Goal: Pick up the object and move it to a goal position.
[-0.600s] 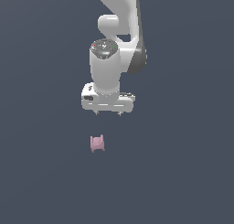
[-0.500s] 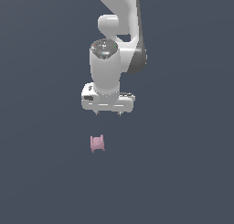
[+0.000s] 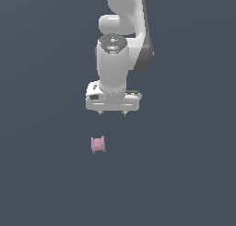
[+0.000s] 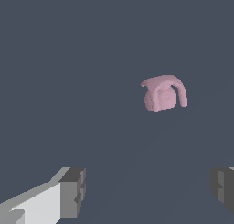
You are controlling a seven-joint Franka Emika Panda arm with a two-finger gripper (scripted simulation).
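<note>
Not much has changed in the last half second: the gripper (image 3: 112, 113) has only crept a little away from the pink object (image 3: 98, 145), jaws spread wide and empty, so the block sits ungrabbed on the open floor.

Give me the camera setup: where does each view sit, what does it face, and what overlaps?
Exterior view: off the arm, raised, looking down at the dark floor; shows the white arm, its gripper and the pink block.
Wrist view: on the wrist, looking down past the open jaws; both fingertips show at the frame edge, with the pink block beyond them.
Shared: the pink block, the gripper's fingertips and the floor.
</note>
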